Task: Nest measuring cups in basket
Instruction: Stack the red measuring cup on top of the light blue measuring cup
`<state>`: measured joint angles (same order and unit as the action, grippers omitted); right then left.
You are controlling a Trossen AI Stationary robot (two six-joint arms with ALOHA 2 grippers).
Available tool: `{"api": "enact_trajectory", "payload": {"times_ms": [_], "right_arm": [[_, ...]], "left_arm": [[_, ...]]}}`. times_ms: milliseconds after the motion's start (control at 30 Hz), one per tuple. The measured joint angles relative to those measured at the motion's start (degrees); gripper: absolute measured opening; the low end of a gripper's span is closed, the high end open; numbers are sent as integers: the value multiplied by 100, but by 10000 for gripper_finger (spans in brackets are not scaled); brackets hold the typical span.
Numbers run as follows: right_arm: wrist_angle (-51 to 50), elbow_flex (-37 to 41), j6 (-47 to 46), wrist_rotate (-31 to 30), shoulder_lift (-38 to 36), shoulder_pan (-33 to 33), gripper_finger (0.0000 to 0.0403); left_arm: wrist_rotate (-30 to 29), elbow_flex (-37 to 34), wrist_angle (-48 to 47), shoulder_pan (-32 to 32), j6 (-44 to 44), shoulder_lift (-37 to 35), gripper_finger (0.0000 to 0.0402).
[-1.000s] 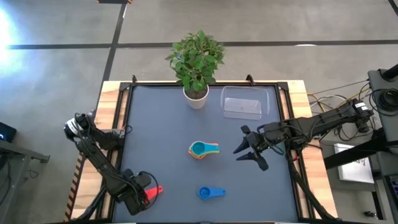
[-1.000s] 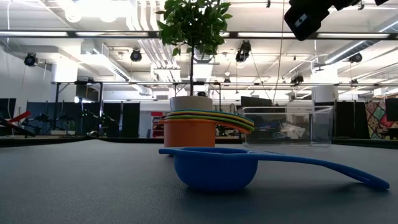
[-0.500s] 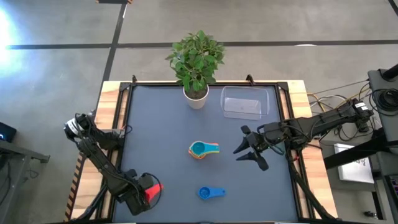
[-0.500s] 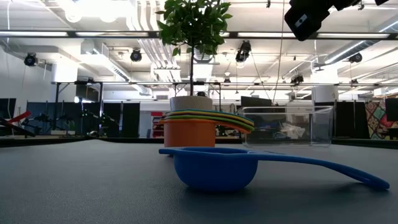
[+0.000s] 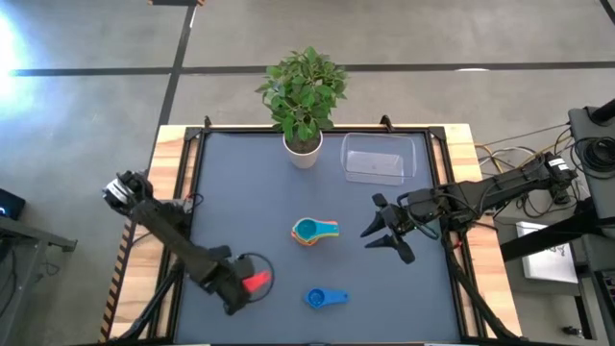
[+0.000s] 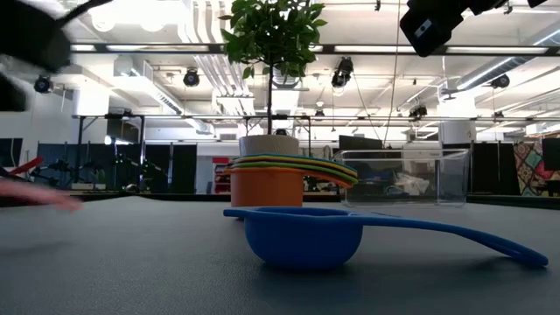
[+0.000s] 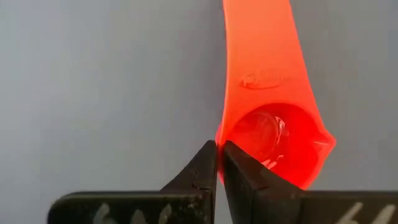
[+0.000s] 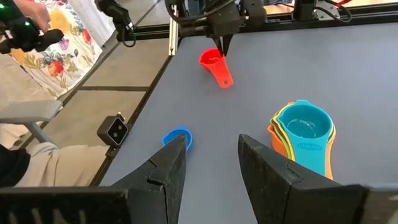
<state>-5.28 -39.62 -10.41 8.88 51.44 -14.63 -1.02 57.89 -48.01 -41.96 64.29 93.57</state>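
The left gripper (image 5: pixel 246 284) reaches in over the table's (image 5: pixel 231 192) front left part, fingers pressed together on the rim of the red measuring cup (image 7: pixel 273 134), whose handle stretches straight away from the fingertips. The right gripper (image 5: pixel 382 231) hangs partly open at the right of the nested stack of cups (image 5: pixel 314 232) in mid-table. The blue cup (image 5: pixel 325 298) lies near the front edge, handle pointing right, and the clear basket (image 5: pixel 373 159) sits at the back beside the plant pot (image 5: pixel 303 151).
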Motion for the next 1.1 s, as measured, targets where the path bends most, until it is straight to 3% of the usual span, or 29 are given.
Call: {"api": "enact_trajectory", "payload": {"times_ms": [300, 600, 767, 1000, 1100], "right_arm": [[-33, 0, 50, 0, -2, 2, 128], [-81, 0, -80, 0, -2, 2, 114], [-101, 0, -234, -2, -2, 2, 109], [-179, 0, -326, -7, -2, 2, 111], [-177, 0, -372, -26, 0, 2, 111]], "left_arm": [[-956, 833, -22, 1406, -2573, -320, 0], [-1027, 1748, 29, 2706, -5570, -111, 0], [-953, 1809, 223, 3384, -6727, -6, 0], [-359, 1664, 840, 4152, -7741, 100, 0], [222, 1666, 1076, 4357, -8091, 238, 0]]}}
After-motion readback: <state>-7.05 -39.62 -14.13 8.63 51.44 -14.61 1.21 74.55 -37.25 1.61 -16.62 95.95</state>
